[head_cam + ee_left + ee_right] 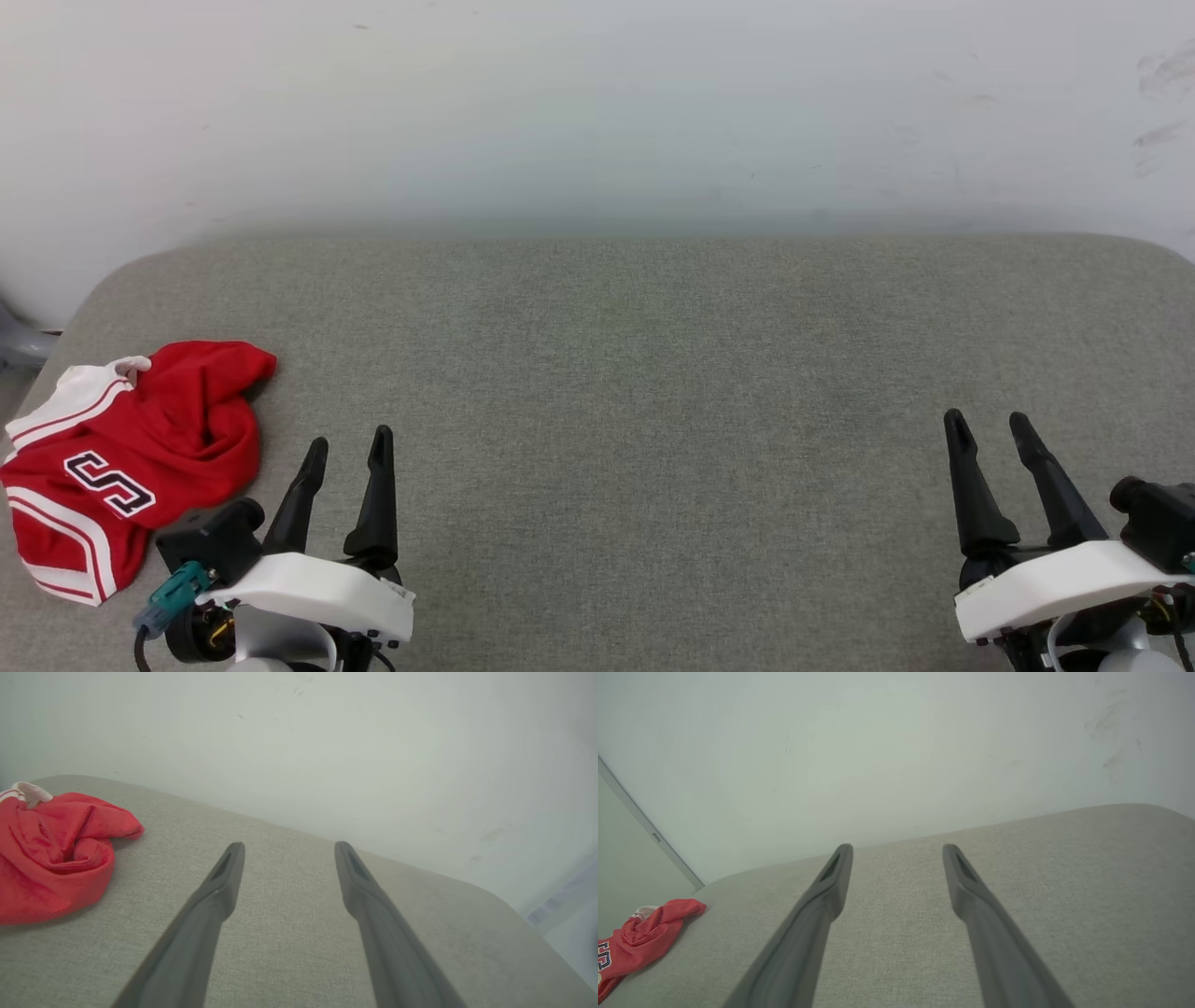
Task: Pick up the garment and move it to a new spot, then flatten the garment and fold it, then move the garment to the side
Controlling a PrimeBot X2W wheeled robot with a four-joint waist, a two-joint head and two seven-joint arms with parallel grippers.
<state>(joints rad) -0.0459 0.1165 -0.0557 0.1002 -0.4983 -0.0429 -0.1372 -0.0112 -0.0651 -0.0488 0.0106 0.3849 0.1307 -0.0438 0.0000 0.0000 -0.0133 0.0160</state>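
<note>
Left arm and right arm sit lowest at the near edge, fingers pointing away toward the far wall. Left jaws apart, nothing between them. Right jaws apart too, also empty. Both wrist views show each pair of dark fingers spread wide over bare grey table, apparently clear of it.

Garment lies crumpled at the near-left corner of the table, just left of the left arm and not touching it. Red body bunched up, white striped sleeve on its far-left side, black outlined letter facing up. In the left wrist view the garment is off to the left of the fingers, not in line with them. From the right wrist the garment is well apart, at the far left edge.

Step, as I judge it: the first one, the pick-up, not yet begun. Garment is untouched and the rest of the table is free for the new spot.

Next move likely calls for the left arm to swing left and dip so the open jaws straddle a raised fold of red cloth, then close. Right arm is too far away to help at first. Risk: pinching only a thin layer and dragging the bundle.
</note>
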